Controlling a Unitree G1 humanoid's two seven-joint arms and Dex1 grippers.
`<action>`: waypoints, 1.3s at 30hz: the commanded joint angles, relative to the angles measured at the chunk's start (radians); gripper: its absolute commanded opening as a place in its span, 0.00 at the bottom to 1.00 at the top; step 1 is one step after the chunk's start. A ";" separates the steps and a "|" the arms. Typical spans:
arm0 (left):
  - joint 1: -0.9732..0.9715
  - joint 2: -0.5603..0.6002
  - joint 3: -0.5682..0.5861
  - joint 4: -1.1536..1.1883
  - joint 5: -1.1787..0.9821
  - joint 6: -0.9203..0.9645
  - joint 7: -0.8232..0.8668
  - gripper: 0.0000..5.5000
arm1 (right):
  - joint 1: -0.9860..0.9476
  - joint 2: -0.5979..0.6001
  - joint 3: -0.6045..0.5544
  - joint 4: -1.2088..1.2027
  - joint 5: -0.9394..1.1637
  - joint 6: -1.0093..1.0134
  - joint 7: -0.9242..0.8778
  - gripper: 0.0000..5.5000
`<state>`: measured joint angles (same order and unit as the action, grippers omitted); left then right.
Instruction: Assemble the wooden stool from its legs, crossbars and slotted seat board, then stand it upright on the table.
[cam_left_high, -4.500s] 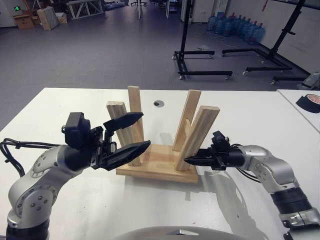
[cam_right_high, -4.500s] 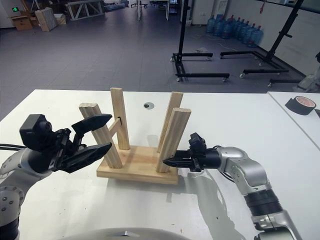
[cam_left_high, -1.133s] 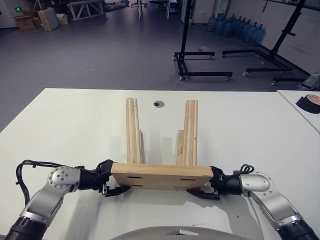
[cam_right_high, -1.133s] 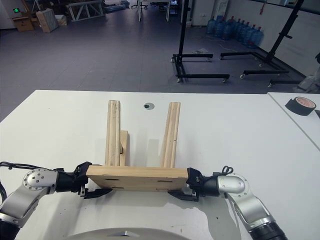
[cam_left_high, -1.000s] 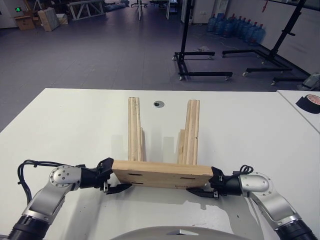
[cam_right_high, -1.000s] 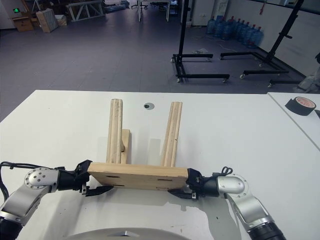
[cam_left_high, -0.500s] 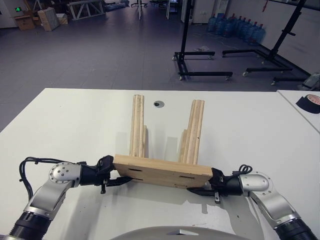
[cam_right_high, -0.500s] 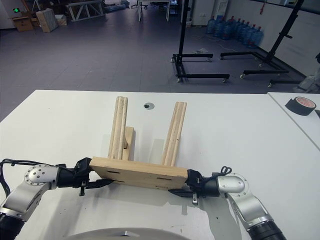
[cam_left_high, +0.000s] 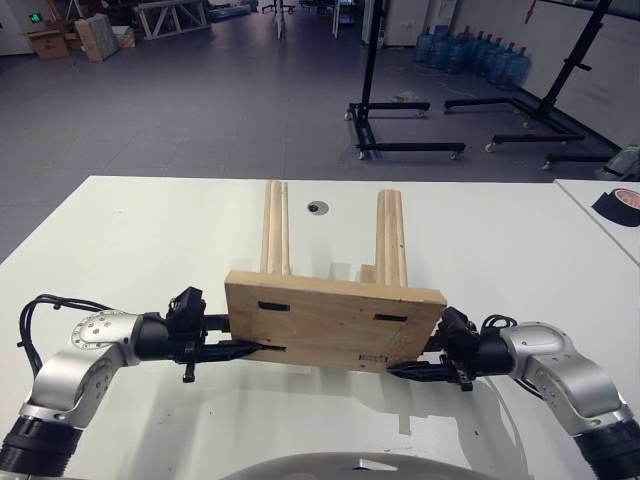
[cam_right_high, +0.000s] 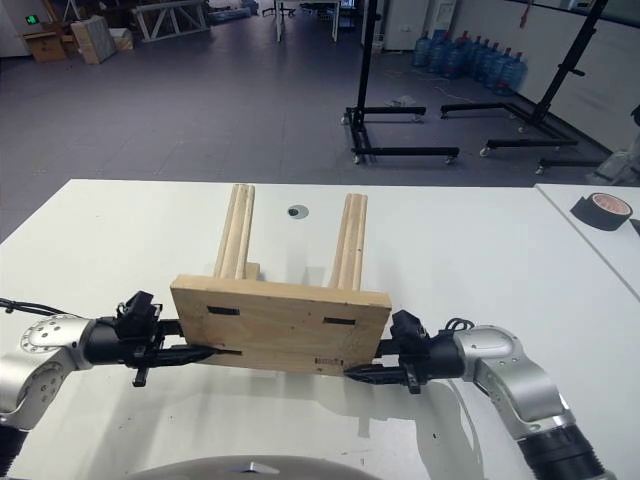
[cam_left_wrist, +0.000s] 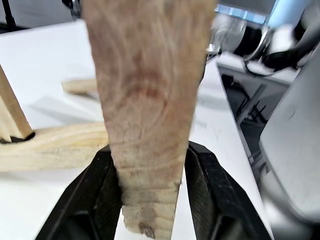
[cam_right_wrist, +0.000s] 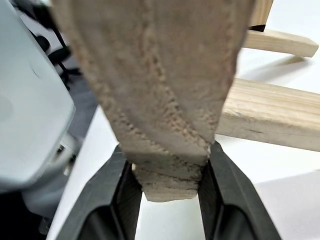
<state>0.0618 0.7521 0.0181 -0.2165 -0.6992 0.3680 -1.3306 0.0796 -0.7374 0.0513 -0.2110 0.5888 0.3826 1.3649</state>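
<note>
My left jaws are clenched on the left end of the seat board (cam_left_high: 335, 320). In the left wrist view a black finger (cam_left_wrist: 95, 195) presses on each side of the board's edge. My right jaws grasp the opposite end the same way, with the fingers (cam_right_wrist: 120, 200) pinching the wood from both sides. In the head views both sets of jaws sit low on the board, near its bottom corners.

The board is tipped up between my two arms, its broad face turned toward me and its dark slots (cam_left_high: 270, 305) showing. Its lower edge hangs just above the surface (cam_left_high: 130, 230), with a shadow underneath. Two pairs of legs (cam_left_high: 274, 225) run from the back of the board away from me, toward the far side. I cannot tell whether their far ends touch down.

Between the two pairs of legs there is a small round hole (cam_left_high: 317, 208) in the surface. A roll of black tape (cam_left_high: 618, 205) lies on the neighbouring table to my right.
</note>
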 joint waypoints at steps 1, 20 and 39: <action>0.015 -0.065 0.007 -0.179 -0.214 0.104 0.021 0.29 | -0.010 -0.009 -0.079 -0.173 0.203 0.123 -0.024 0.24; 0.110 -0.153 0.120 -0.355 -0.683 0.250 0.431 0.27 | 0.005 0.011 -0.333 -0.341 0.915 0.528 -0.377 0.24; 0.049 -0.229 0.060 -0.426 -0.875 0.236 0.928 0.27 | 0.120 0.280 -0.129 -0.511 1.383 0.187 -1.150 0.23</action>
<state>0.1898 0.5163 0.1362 -0.5560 -1.6177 0.5558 -0.5090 0.2461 -0.4976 -0.1665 -0.6110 1.9310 0.5655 0.3081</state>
